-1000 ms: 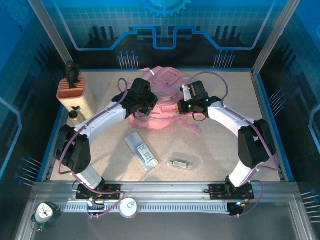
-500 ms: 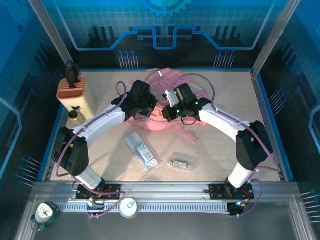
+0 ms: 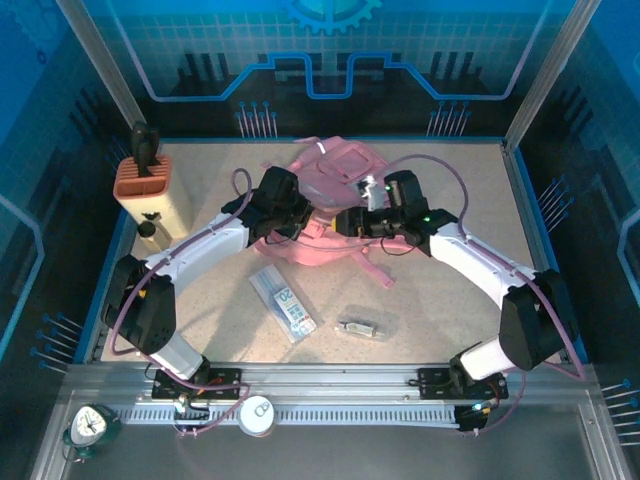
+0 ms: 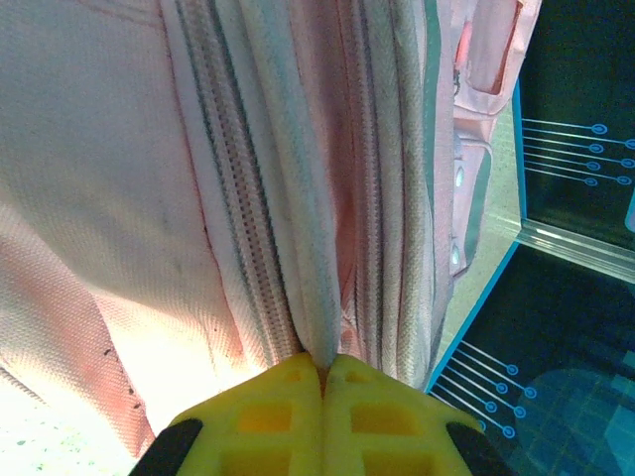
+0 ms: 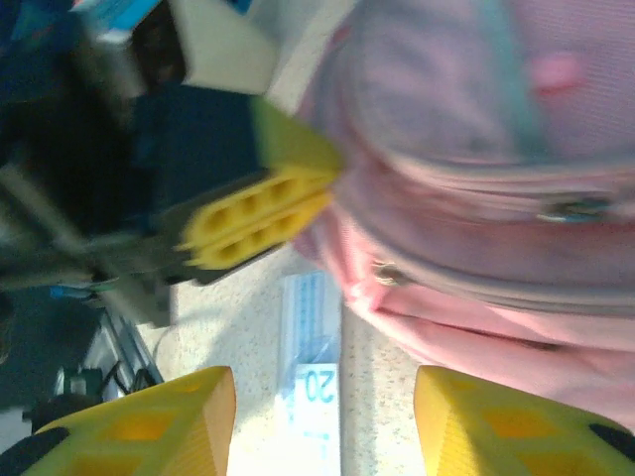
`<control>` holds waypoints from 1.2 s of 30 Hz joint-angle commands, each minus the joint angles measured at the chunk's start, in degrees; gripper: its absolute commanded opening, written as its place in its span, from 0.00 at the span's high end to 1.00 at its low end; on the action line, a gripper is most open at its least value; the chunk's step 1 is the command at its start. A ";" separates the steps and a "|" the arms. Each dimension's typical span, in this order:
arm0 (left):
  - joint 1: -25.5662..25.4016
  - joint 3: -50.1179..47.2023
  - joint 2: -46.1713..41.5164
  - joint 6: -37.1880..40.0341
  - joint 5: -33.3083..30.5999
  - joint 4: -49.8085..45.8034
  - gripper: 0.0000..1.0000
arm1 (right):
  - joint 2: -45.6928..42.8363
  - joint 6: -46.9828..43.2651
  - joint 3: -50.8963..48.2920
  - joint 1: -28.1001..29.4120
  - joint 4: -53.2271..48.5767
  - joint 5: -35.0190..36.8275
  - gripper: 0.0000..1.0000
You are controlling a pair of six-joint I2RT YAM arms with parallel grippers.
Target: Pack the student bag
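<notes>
Top external view: the student bag (image 3: 340,165) is seen lying on the table (image 3: 450,290) at about 12 o'clock from the table's middle, with both arms bent in over it. Compared with a second ago, the pink fabric is bunched differently. Its upper part is now pushed toward 1 o'clock, and a strap is trailed out toward 5 o'clock.

The left gripper (image 3: 300,216) is found at the bag's 9 o'clock side, almost where it was a second ago. In the left wrist view its yellow tips (image 4: 322,382) are pressed together, with a fold of the bag's (image 4: 119,198) white trim beside the zip pinched between them.

The right gripper (image 3: 342,222) is now held higher and pointed toward 9 o'clock across the bag's near edge. A second ago it was held over the bag's 3 o'clock side. The right arm's elbow has been swung out toward 4 o'clock.

In the right wrist view, which is blurred, the fingers of the right gripper (image 5: 327,421) are spread apart and nothing is held between them. The flat packet (image 5: 316,382) marked 20 is seen through the gap. The bag (image 5: 476,129) is at 1 o'clock, and the left gripper (image 5: 263,216) is clamped on its edge.

The flat packet (image 3: 285,303) is left unmoved at 7 o'clock from the bag. A small clear packet (image 3: 362,326) is likewise unmoved at 6 o'clock. An orange-topped holder (image 3: 152,190) is kept at the table's 10 o'clock edge.
</notes>
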 commanded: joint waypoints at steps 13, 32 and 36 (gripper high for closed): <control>-1.01 0.60 -2.13 2.45 0.73 1.64 1.00 | 5.90 32.88 -5.16 -2.45 17.29 1.70 0.57; -3.28 1.80 -7.18 27.25 -3.06 -11.55 0.60 | 6.31 34.87 -3.86 -3.15 20.07 3.70 1.00; -6.51 0.82 -8.83 40.31 -4.00 -14.21 0.60 | 5.76 34.68 -3.53 -3.46 19.63 3.01 1.00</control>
